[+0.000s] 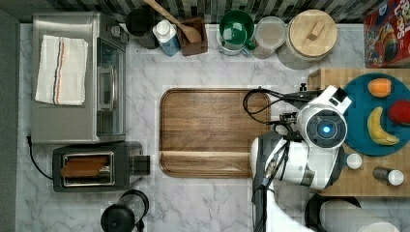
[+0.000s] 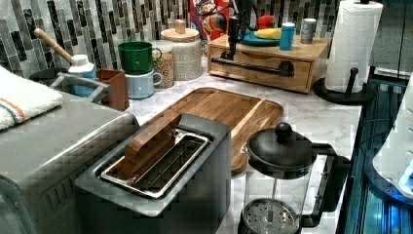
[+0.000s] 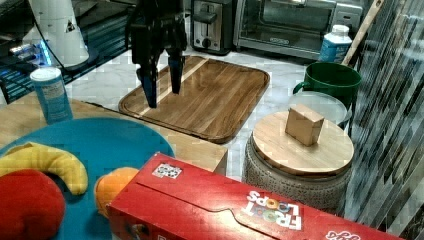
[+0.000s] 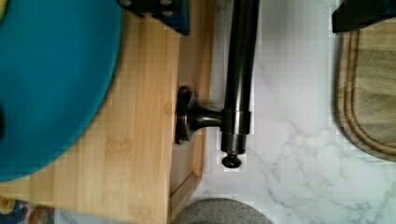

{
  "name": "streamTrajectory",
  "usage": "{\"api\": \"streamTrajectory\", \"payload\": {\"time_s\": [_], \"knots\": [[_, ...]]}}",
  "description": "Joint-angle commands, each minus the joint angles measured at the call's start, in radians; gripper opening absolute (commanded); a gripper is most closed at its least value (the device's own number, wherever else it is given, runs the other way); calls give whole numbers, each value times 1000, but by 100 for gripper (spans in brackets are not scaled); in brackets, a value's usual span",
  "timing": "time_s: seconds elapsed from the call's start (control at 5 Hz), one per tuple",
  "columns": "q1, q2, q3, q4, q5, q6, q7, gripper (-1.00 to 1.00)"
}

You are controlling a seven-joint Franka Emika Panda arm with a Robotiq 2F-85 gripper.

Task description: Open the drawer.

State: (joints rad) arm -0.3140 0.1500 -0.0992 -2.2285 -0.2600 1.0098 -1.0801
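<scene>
Now the hand point(image 3: 162, 97) hangs spread above the drawer point(image 2: 263, 68) handle point(image 4: 239, 79).

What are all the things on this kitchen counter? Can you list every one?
drawer: one, light wood with a black bar handle, under the plate
tray: one, dark wood, middle of the counter
toaster oven: one, steel, the top view's left
towel: one, white with stripes, on the toaster oven
toaster: one, dark grey, beside the toaster oven
coffee press: one, black and glass, near the toaster
mugs: two, a green one on a pale blue-grey one, by the tiled wall
jar: one, with a wooden lid, by the wall
cereal box: one, red, by the wall
plate: one, blue, on the drawer box
banana: one, yellow, on the plate
paper towel roll: one, white, beside the drawer
gripper: one, black, open, over the handle
</scene>
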Motion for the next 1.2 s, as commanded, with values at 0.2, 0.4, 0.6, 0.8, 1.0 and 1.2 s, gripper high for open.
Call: {"api": "streamTrajectory", "payload": {"time_s": [0.2, 0.4, 0.6, 0.8, 1.0, 1.2], "knots": [[-7, 61, -6, -44, 17, 54, -3, 100], [2, 66, -4, -66, 24, 83, 44, 100], [6, 98, 5, -45, 40, 80, 54, 100], [8, 127, 15, -5, 78, 32, 32, 100], [25, 125, 25, 27, 109, -53, 30, 100], [40, 141, 46, 54, 132, -83, 33, 100]]}}
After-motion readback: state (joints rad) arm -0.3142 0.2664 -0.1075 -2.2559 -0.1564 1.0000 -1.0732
